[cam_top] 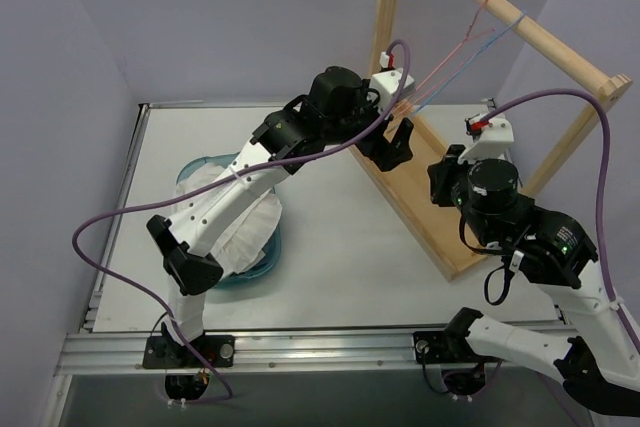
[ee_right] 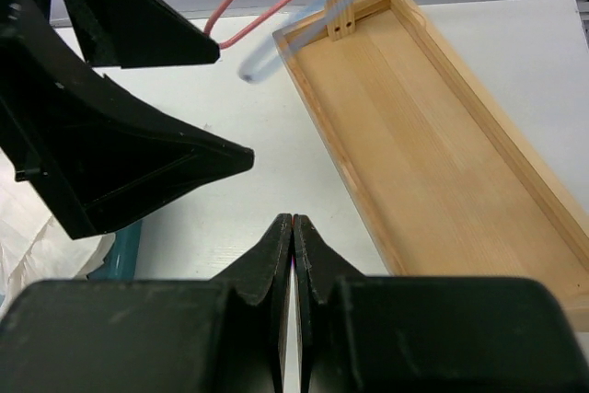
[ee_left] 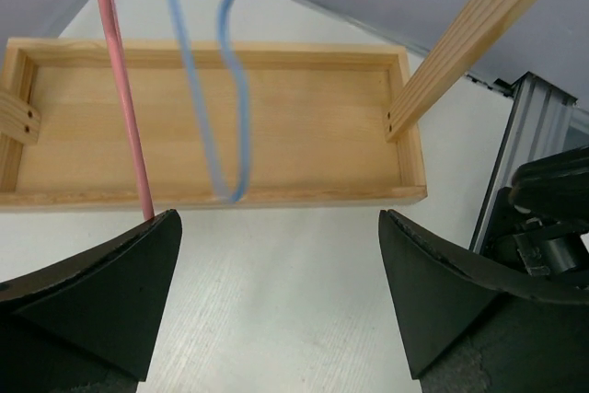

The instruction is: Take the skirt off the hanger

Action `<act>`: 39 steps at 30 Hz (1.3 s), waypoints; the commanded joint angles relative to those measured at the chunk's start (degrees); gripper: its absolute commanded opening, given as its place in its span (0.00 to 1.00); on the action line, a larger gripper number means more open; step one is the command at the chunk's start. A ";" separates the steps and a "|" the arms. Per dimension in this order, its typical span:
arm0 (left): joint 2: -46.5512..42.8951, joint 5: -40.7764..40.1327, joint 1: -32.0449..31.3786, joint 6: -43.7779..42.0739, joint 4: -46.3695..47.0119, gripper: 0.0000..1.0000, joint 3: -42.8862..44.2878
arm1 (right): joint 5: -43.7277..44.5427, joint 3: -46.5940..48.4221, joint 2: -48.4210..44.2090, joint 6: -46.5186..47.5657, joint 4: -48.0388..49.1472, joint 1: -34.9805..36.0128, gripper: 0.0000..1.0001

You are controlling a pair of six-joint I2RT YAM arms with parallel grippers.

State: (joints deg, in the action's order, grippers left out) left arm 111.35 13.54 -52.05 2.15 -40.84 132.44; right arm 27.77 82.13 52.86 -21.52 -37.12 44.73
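1. L gripper [ee_left: 278, 225] is standing wide open and gripping nothing. It's hovering right in front of the blue hanger [ee_left: 241, 117].
2. Hanger is hanging bare off the wood rack's rail [cam_top: 540, 32], next to a pink hanger [ee_left: 124, 108]. The blue wire is showing blurred in both wrist views, so prob swinging.
3. Skirt [cam_top: 250, 235] is lying bunched in a teal basin [cam_top: 255, 269] on the table [cam_top: 340, 247], under the L arm and well apart from the rack, so it's off the hanger.
4. R gripper [ee_right: 293, 246] is sitting fully closed and empty, near the rack's base tray [ee_right: 442, 126] and pointing toward the L fingers. Looks like standby.
5. Judging the task basically done. L arm is needing a clean back-out w/o snagging either wire.
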 commanded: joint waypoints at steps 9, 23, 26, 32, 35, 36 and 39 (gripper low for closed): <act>-2.71 -2.38 1.69 -0.48 -4.51 0.96 -2.36 | 1.50 4.70 4.44 -0.37 2.23 0.09 0.00; -13.78 -3.52 2.92 -1.10 -0.47 0.96 -14.13 | 11.25 19.46 14.37 0.42 -5.59 -1.22 0.11; -17.47 -2.82 4.67 -0.75 0.49 0.96 -17.91 | 12.49 23.42 17.17 3.32 -7.26 -4.03 0.40; -24.15 5.26 12.13 2.50 3.39 0.95 -26.16 | 4.85 28.08 22.45 5.17 -6.91 -17.73 1.00; -27.84 6.49 13.81 2.77 4.63 0.95 -29.59 | 3.00 28.00 24.48 5.08 -5.42 -21.87 1.00; -28.46 7.02 14.08 2.77 4.80 0.94 -30.31 | 1.86 27.30 24.83 5.69 -4.11 -22.66 1.00; -29.35 8.25 14.78 2.68 4.63 0.94 -31.80 | -2.36 25.54 26.32 7.98 2.39 -24.86 1.00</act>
State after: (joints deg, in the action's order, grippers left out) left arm 84.05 18.20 -37.71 4.16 -39.46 101.58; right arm 29.69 108.40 78.39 -16.21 -40.66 21.23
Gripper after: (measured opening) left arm 0.944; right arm 0.998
